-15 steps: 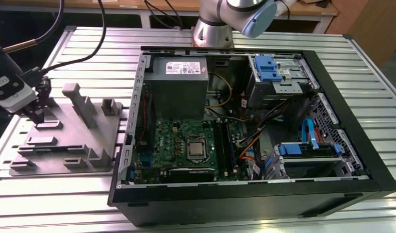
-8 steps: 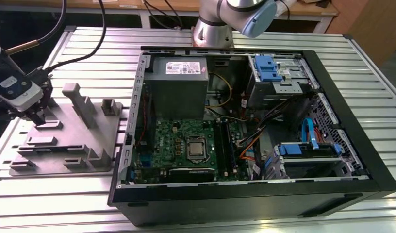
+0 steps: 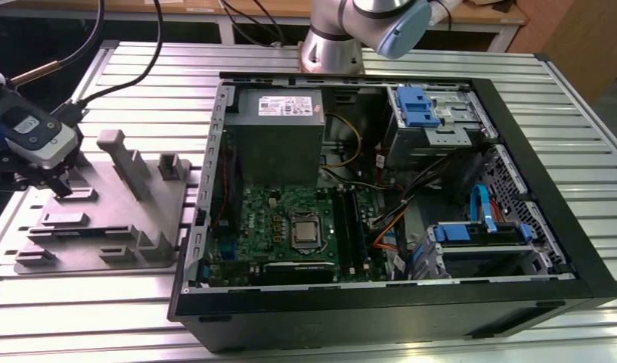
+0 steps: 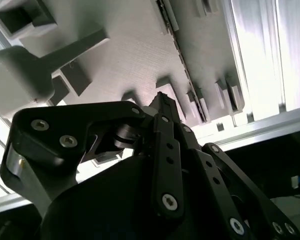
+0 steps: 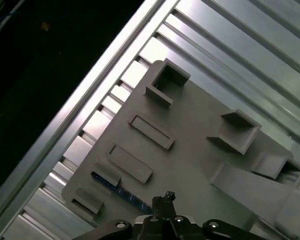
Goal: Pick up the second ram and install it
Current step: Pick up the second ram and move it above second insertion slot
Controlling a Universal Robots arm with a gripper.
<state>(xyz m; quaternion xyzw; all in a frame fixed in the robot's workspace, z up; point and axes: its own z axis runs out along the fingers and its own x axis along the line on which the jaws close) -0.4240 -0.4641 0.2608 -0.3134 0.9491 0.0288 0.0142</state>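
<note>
Closest to the lens in the second wrist view is the black linkage of the gripper (image 4: 162,102). Its fingers are pressed together into one narrow tip that points down at a grey moulded fixture (image 4: 130,45). Nothing is pinched between them as far as I can see.

The second ram (image 5: 117,187) shows in the first wrist view as a thin dark blue strip. It lies in a slot of the fixture (image 5: 190,125), beside two shallow rectangular pockets and close to one edge of the block. The gripper (image 5: 165,197) tip hovers above the fixture, clear of the strip.

In the exterior view the gripper (image 3: 58,185) hangs over the far left part of the fixture (image 3: 137,219), which rests on a slatted aluminium table (image 3: 87,302). Just beside the fixture, on the exterior view's right, an open black computer case (image 3: 389,302) lies on its side. Inside it are the green motherboard (image 3: 273,219) at the near left, the long black memory slots (image 3: 344,227) along the board's right edge, and the grey power-supply box (image 3: 278,125) at the far left. The arm's base (image 3: 334,38) stands on the table beyond the case.
</note>
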